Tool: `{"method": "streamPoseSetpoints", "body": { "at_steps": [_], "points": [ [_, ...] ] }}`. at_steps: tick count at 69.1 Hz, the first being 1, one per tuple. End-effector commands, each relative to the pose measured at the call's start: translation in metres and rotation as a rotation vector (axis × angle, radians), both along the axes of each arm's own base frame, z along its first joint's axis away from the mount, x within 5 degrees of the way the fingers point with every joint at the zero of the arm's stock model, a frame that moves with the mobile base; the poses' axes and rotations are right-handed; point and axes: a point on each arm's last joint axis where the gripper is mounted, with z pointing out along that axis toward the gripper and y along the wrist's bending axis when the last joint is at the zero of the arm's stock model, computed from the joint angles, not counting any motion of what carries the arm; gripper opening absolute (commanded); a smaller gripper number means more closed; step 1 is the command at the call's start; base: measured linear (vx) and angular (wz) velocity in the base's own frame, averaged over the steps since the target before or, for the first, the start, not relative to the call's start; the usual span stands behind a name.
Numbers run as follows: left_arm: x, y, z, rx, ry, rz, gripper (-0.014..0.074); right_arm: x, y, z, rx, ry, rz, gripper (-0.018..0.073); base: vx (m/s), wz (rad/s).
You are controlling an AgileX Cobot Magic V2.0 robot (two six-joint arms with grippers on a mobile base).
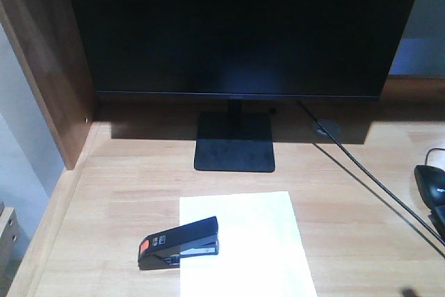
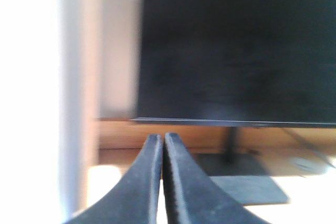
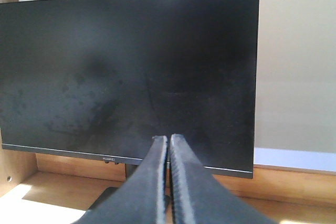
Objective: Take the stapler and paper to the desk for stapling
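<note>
Stapler [image 1: 179,242] sits on the paper's [image 1: 243,245] left edge, near side of the desk [image 1: 348,199], ready for stapling. Left claw [image 2: 161,139] and right claw [image 3: 169,139] pinched together, empty, facing the monitor [image 1: 243,29].

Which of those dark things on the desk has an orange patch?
The stapler, lying half on the paper. The monitor stand and the mouse are plain black.

Open desk [image 1: 125,193] before the monitor [image 1: 243,26]; cable [image 1: 375,189] rightward.
</note>
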Motion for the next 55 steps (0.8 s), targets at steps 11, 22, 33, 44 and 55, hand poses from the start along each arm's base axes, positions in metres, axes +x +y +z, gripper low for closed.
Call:
{"method": "streamPoseSetpoints", "body": {
  "at_steps": [11, 22, 33, 44, 55],
  "points": [
    [0.006, 0.003, -0.027, -0.024, -0.008, 0.063, -0.0006, 0.000, 0.000, 0.009, -0.012, -0.020, -0.001, -0.0007, 0.00, 0.00],
    [0.010, 0.004, -0.049, 0.001, 0.002, 0.074, -0.0006, 0.000, 0.000, 0.009, -0.012, -0.020, -0.001, -0.0007, 0.00, 0.00],
    [0.010, 0.005, -0.045, 0.086, -0.040, 0.083, -0.0006, 0.000, 0.000, 0.009, -0.012, -0.020, -0.001, -0.0007, 0.00, 0.00],
    [0.010, 0.005, -0.044, 0.084, -0.051, 0.083, -0.0006, 0.000, 0.000, 0.009, -0.012, -0.020, -0.001, -0.0007, 0.00, 0.00],
    [0.010, 0.005, -0.045, 0.085, -0.042, 0.083, -0.0006, 0.000, 0.000, 0.009, -0.012, -0.020, -0.001, -0.0007, 0.00, 0.00]
  ]
}}
